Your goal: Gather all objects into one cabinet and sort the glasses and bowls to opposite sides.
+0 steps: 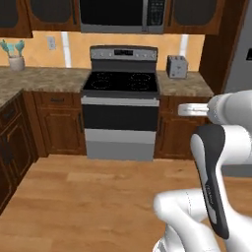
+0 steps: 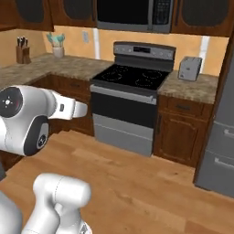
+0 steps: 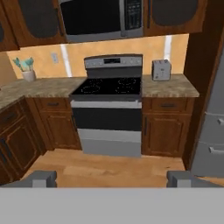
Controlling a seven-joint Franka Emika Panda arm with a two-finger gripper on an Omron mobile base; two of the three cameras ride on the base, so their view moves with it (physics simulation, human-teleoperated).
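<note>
My gripper (image 3: 112,179) is open, its two grey fingertips (image 3: 43,178) set wide apart with nothing between them. It hangs over the wooden floor and looks toward the stove (image 3: 107,94). The glasses and bowls are out of view. Dark brown wall cabinets (image 3: 173,15) with shut doors flank the microwave (image 3: 100,17); I cannot tell which one is the task's cabinet. The white arm (image 1: 216,162) is folded close above the base.
A toaster (image 3: 161,70) stands on the counter right of the stove, and a crock of cooking utensils (image 3: 27,70) and a knife block (image 2: 21,52) on the left counter. A grey fridge (image 3: 212,131) fills the right side. Base cabinets line the left and back walls around open wooden floor (image 1: 98,197).
</note>
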